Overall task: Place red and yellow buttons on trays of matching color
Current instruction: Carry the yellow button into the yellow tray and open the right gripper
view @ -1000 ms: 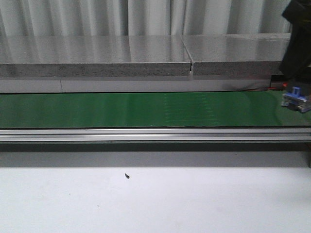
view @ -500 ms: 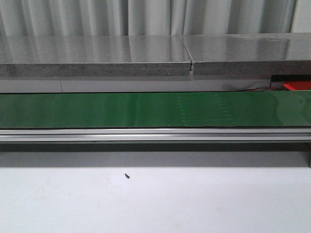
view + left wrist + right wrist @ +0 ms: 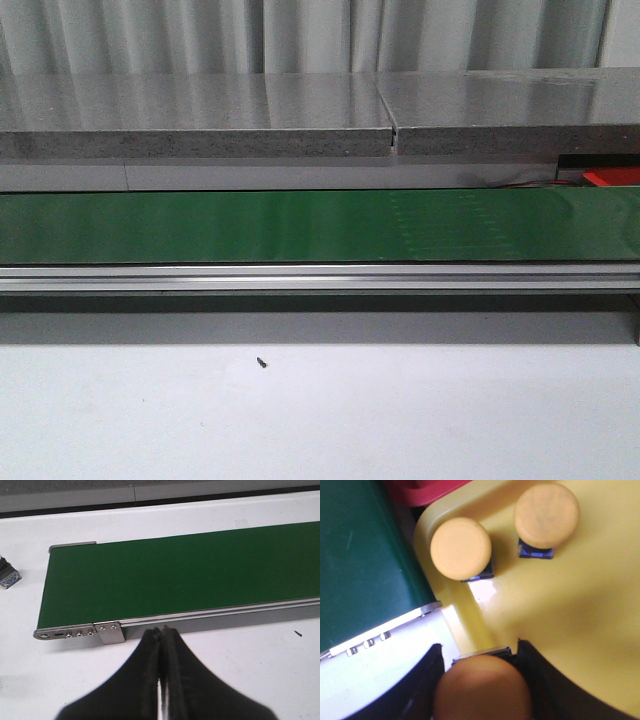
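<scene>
The near part of the front view is the white desk (image 3: 400, 410), with a small dark speck (image 3: 262, 362) lying on it. Beyond the desk runs an aluminium rail (image 3: 320, 277), and beyond that the green belt (image 3: 250, 227) spans the full width of the view. Behind the belt sits a grey slab (image 3: 200, 115) in two sections, with a seam right of centre. A red tray (image 3: 612, 177) shows as a sliver at the far right, just behind the belt. No arm appears in the front view.

In the left wrist view, the left end effector (image 3: 161, 680) has its fingers pressed together, with nothing between them. It hangs over the white desk near the belt's end, where a bracket (image 3: 111, 632) with screws joins the rail. A small blue-and-grey object (image 3: 7, 574) lies on the desk off the belt's end; what it is cannot be told.

In the right wrist view, the right end effector (image 3: 480, 680) is clamped on a yellow button (image 3: 482, 687), its black fingers (image 3: 532, 667) touching both sides of the button. The held button sits over the rim of the yellow tray (image 3: 580, 610). Two more yellow buttons (image 3: 460, 548) (image 3: 546, 515) stand upright inside the yellow tray, apart from each other, each on a blue base. The yellow tray lies just beside the belt's end and rail. The red tray's edge shows beyond the yellow tray, next to the belt.
</scene>
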